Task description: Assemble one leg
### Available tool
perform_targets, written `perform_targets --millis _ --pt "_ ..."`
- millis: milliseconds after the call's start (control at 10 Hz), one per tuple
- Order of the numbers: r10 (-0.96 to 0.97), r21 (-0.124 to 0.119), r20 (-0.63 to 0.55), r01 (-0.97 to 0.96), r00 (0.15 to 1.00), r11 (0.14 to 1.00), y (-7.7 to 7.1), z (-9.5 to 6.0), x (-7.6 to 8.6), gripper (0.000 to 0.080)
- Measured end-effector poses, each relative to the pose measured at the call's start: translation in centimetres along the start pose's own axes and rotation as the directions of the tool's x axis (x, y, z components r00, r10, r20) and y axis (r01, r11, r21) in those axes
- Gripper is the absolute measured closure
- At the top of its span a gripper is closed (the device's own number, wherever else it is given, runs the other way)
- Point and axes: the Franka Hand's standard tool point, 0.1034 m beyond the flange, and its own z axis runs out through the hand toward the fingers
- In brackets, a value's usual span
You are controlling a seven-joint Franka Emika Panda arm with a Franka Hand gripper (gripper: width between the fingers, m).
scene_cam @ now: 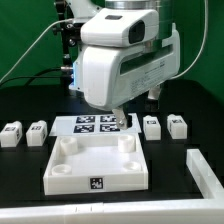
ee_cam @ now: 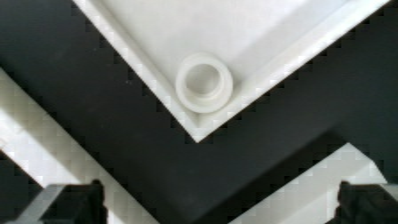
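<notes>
Four white legs stand on the black table in the exterior view: two at its left (scene_cam: 12, 134) (scene_cam: 37, 131) and two at its right (scene_cam: 152, 126) (scene_cam: 178, 125). The large white plate (scene_cam: 75, 170) with corner sockets lies in the middle. My gripper (scene_cam: 119, 118) hangs by the plate's near right corner, apart from every leg. In the wrist view the gripper (ee_cam: 217, 208) is open and empty, with dark fingertips (ee_cam: 68, 205) wide apart. One corner of the plate (ee_cam: 267, 40) with its round socket (ee_cam: 203, 82) shows below. No leg shows in the wrist view.
The marker board (scene_cam: 88, 124) lies behind the plate, partly under the arm. A white bar-shaped piece (scene_cam: 205, 172) lies at the exterior view's right front. Cables and a stand are at the back.
</notes>
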Motion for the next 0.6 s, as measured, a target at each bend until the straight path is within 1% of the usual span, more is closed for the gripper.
perform_targets --millis 300,400,500,600 --pt "-0.006 0.000 0.000 0.006 1.000 1.000 0.0 0.0 0.0 0.0150" --pt "-0.049 0.001 0.001 0.049 0.999 0.999 0.0 0.1 -0.1 0.0150" --pt "-0.171 -0.009 -0.006 0.170 0.985 0.985 -0.8 0.3 -0.9 0.0150" --pt "-0.277 -0.004 0.001 0.277 0.961 0.961 -2.1 0.6 -2.8 0.0150"
